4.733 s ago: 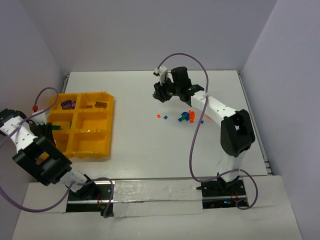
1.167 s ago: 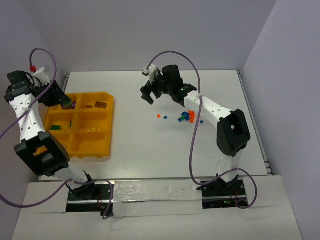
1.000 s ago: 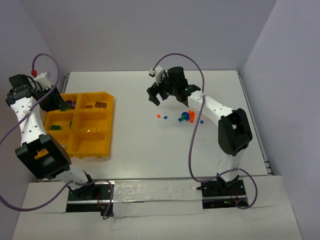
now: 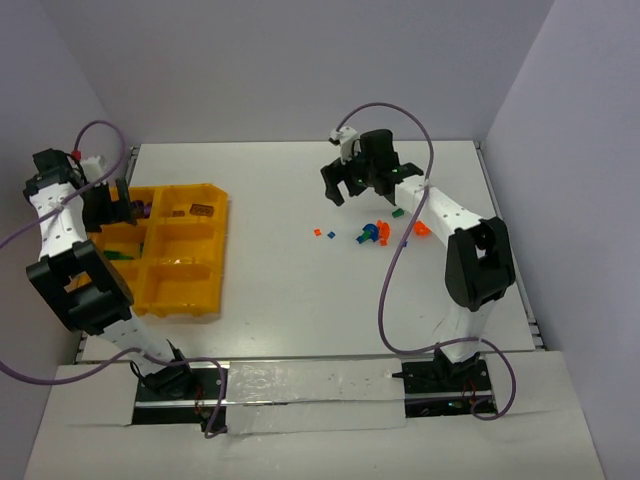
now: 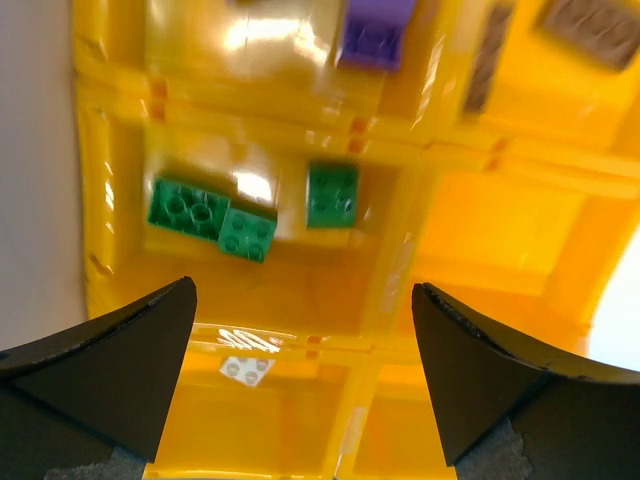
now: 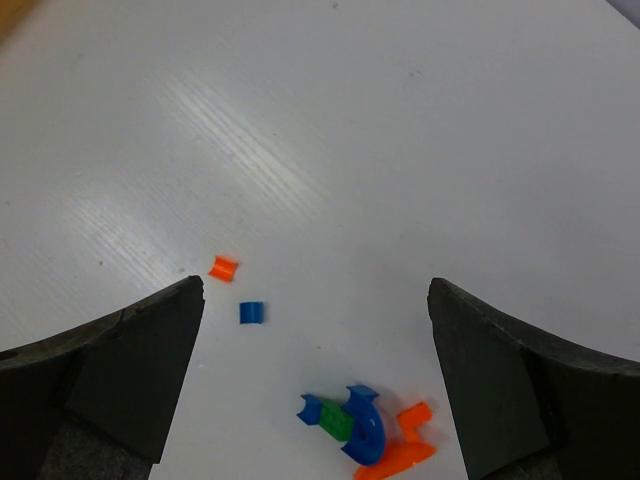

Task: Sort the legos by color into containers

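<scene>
My left gripper (image 4: 118, 212) hangs open over the left column of the yellow-orange tray (image 4: 222, 215). Its wrist view looks down between wide jaws (image 5: 302, 290) into the containers. The middle-left one (image 5: 200, 290) holds three green legos (image 5: 190, 207), one of them (image 5: 332, 195) blurred. A purple lego (image 5: 375, 30) lies in the bin above. My right gripper (image 4: 345, 190) is open above the table, empty. Below it lie an orange bit (image 6: 222, 268), a blue bit (image 6: 251, 312) and a blue, green and orange cluster (image 6: 355, 425).
Brown pieces (image 5: 600, 20) lie in the tray's top-right bin and a pale brick (image 5: 245, 369) in a lower bin. More loose bits (image 4: 420, 228) sit right of the cluster (image 4: 372, 233). Walls enclose the table on three sides.
My left gripper's jaws have opened over the tray and it has risen slightly higher. My right gripper has swung to the right, closer to the cluster.
</scene>
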Robot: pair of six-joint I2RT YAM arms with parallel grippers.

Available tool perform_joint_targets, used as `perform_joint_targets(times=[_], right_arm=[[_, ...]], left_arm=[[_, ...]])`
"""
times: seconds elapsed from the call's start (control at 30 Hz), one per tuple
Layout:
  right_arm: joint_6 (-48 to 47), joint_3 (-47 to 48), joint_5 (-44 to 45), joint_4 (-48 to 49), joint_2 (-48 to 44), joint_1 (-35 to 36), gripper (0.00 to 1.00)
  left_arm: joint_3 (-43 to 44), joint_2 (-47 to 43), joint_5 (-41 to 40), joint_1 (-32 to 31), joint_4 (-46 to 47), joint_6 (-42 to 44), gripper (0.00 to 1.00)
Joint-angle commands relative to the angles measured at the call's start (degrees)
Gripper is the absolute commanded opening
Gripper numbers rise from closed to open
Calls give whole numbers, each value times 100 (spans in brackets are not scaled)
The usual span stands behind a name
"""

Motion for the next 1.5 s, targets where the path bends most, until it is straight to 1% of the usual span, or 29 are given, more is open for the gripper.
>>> perform_joint_targets(times=[0.0,0.07,0.13,0.17,0.2,0.27,0.37,0.43,0.5,0.53,0.57,0.67,0.73,0.8,0.9,1.0,1.07,1.13,1.33,1.43,1.47], right_arm=[[39,-141,433,-71,-575,-430,100],[115,-197,559,-59,-650,-626,100],[247,-268,666,-68,-728,-883,100],[348,-303,767,-76,-763,-981,100],[410,-327,869,-96,-782,-1056,100],[390,-398,1058,-180,-831,-1230,100],[142,-603,1078,-384,-923,-1421,100],[-208,-762,1000,-548,-1003,-1509,100],[-544,-906,839,-715,-1051,-1555,100],[-744,-1019,734,-800,-1083,-1567,100],[-857,-1119,654,-853,-1082,-1566,99],[-1149,-1205,438,-1020,-974,-1558,95],[-1284,-1169,366,-1148,-819,-1558,89],[-1270,-947,403,-1318,-627,-1543,84],[-1072,-634,487,-1519,-311,-1541,71],[-768,-370,469,-1855,-55,-1522,64],[-577,-238,360,-2024,53,-1505,62],[-402,-195,207,-2102,130,-1450,63],[212,-53,87,-2283,344,-1303,63],[395,-19,164,-2282,444,-1242,60],[481,-5,245,-2268,492,-1227,58]], left_arm=[[921,-627,441,-585,396,44,99],[973,-787,82,-1065,810,-61,99],[862,-982,-298,-1567,1562,-439,99],[818,-1079,-228,-1853,1795,-510,99],[837,-1118,43,-2062,1882,-526,99],[956,-1065,378,-2329,2013,-630,99],[1230,-810,806,-2582,2103,-1007,99],[1425,-587,1043,-2719,1981,-1035,99],[1609,-365,970,-2943,1772,-895,99],[1708,-206,749,-3208,1639,-769,99],[1707,-142,656,-3336,1602,-669,99],[1473,-71,766,-3651,1697,-549,99],[1391,44,731,-3854,1682,-483,99],[1455,192,749,-3942,1561,-485,99],[1421,312,684,-3983,1667,-691,99],[1349,312,561,-3998,1771,-756,99],[1308,314,464,-4003,1812,-795,99],[1266,328,387,-4003,1840,-844,99],[1138,303,336,-4011,1919,-943,99],[1106,287,296,-4011,1928,-934,99],[1111,286,272,-4011,1920,-927,99]])
